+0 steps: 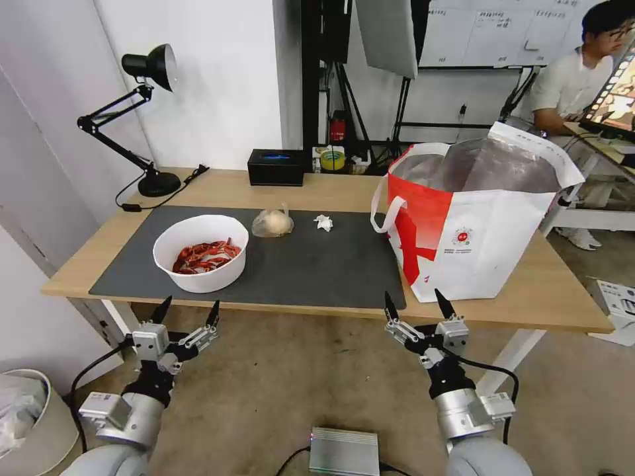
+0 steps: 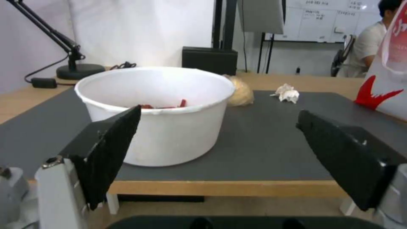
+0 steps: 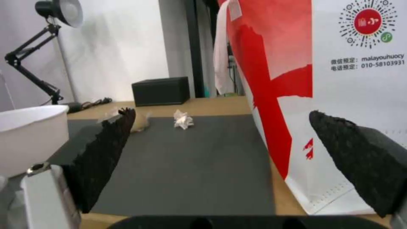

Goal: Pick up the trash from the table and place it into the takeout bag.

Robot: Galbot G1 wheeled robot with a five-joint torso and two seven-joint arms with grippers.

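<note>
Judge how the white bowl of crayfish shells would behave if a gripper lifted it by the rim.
The bowl looks thin-walled, so its rim may flex. It is only part-filled with shells, so probably light. Tilting could let them slide.

A black desk lamp (image 1: 149, 119) is standing at the far left corner, its cable (image 1: 159, 195) trailing beside the base. A black box (image 1: 276, 167) is sitting along the far edge, with a tape roll (image 1: 333, 160) lying just beyond it. A silver box (image 1: 344, 451) is resting on the floor (image 1: 284, 390), and a white bin (image 1: 30, 423) is standing at the left.
</note>
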